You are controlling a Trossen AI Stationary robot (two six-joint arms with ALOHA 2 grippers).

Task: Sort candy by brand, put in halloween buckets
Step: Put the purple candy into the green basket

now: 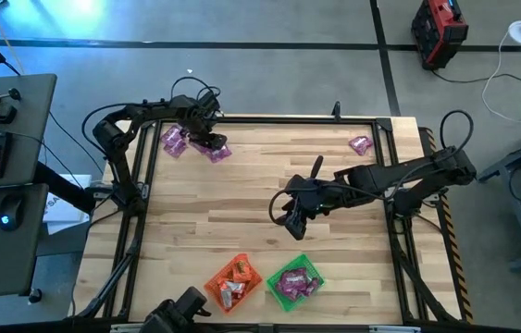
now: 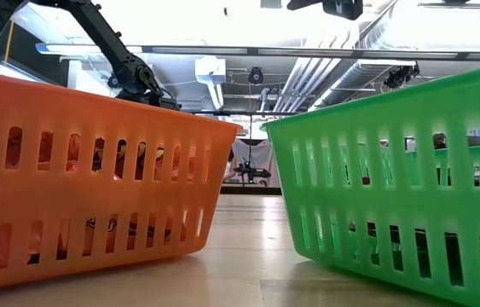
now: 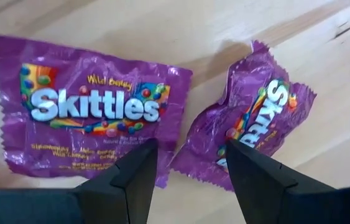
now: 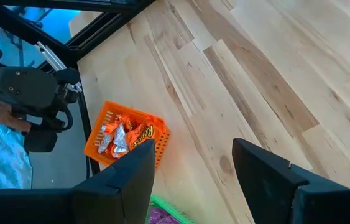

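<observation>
Over at the far left corner of the table (image 1: 241, 199), the left gripper (image 3: 190, 165) hangs with fingers spread and empty just above two purple Skittles packets (image 3: 94, 112), flat and crinkly, lying side by side, so this looks like the pick-up step, calling for a drop and a pinch on one. Mid-table, the right gripper (image 4: 193, 165) hovers open, holding nothing. Near the front edge, the orange bucket (image 1: 216, 279) holds orange-red candy, the green bucket (image 1: 308, 268) purple, and one last purple packet (image 1: 361, 144) waits at the far right.
</observation>
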